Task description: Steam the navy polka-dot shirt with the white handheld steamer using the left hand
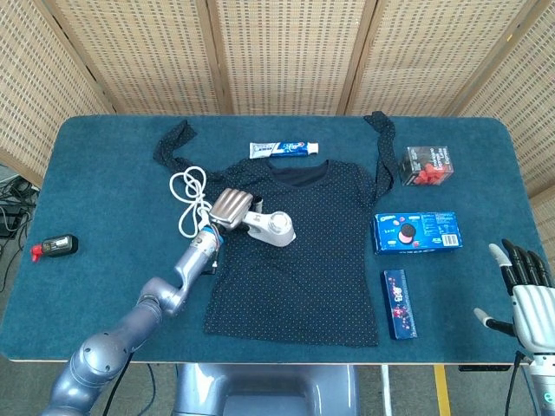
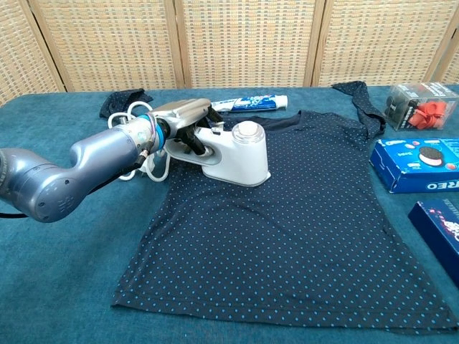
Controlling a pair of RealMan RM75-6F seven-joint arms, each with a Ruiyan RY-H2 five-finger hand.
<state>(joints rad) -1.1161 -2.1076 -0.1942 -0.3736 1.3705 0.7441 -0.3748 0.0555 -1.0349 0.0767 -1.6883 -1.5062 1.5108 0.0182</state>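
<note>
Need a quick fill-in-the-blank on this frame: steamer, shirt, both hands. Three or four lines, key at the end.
1. The left hand holds the white ____ by its handle.
2. The steamer rests on the navy ____.
3. The right hand holds ____.
4. The toothpaste tube lies just beyond the shirt's ____.

Missing words: steamer; shirt; nothing; collar

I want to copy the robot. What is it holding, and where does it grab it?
The left robot hand holds the white steamer by its handle. The right robot hand holds nothing.
</note>
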